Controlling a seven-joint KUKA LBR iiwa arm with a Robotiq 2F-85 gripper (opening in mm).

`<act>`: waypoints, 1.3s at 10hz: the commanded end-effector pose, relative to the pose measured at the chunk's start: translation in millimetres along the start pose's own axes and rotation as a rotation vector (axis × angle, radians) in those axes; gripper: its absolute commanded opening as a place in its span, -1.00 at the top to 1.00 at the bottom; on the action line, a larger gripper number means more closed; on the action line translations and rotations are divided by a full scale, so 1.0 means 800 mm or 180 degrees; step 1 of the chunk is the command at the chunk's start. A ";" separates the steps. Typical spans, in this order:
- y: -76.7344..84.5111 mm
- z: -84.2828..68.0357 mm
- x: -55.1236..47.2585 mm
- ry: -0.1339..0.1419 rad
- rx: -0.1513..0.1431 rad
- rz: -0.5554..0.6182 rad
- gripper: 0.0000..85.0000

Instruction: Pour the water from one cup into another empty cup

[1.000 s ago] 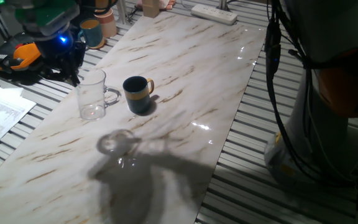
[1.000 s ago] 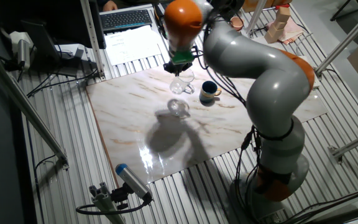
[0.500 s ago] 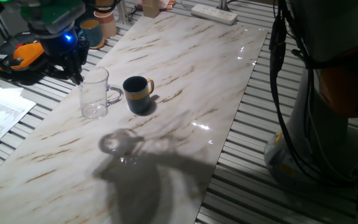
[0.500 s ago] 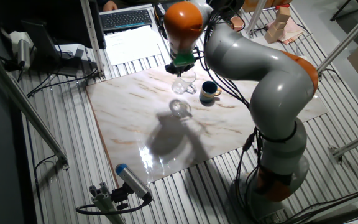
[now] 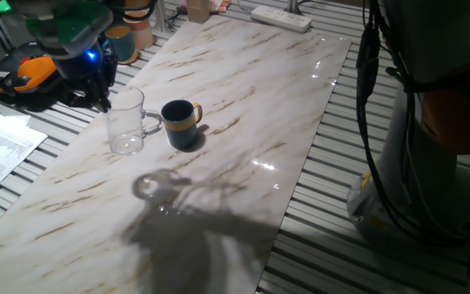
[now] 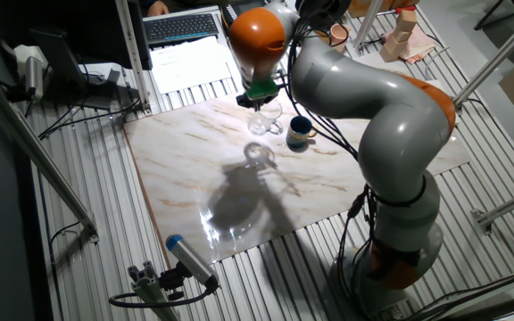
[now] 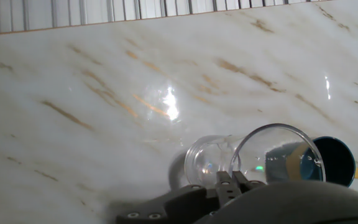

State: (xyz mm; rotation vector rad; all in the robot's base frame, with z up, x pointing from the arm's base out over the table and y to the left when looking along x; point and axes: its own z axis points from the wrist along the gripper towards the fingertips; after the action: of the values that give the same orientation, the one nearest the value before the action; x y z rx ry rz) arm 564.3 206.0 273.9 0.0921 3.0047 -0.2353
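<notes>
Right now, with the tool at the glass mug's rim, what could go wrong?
1. The tool appears to pinch only the thin rim of the glass mug; smooth glass could slip or rotate as it moves.
2. The dark blue mug stands on the board below, so lowering the glass could knock it.
3. The glass is held in the air over the marble board; if it slips, it could fall onto the board.

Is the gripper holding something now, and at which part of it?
It holds the glass mug by its rim, on the side opposite the handle; the gripper has its fingers shut on the wall there.
</notes>
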 end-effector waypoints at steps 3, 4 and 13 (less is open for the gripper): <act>0.001 0.016 0.007 -0.0062 0.0130 -0.0047 1.00; 0.002 0.023 0.011 -0.0091 0.0159 -0.0042 1.00; 0.008 0.042 0.016 -0.0072 0.0445 -0.0141 1.00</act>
State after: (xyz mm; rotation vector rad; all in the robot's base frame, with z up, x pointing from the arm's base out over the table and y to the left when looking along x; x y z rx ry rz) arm 555.5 208.2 237.2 0.0357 2.9658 -0.4506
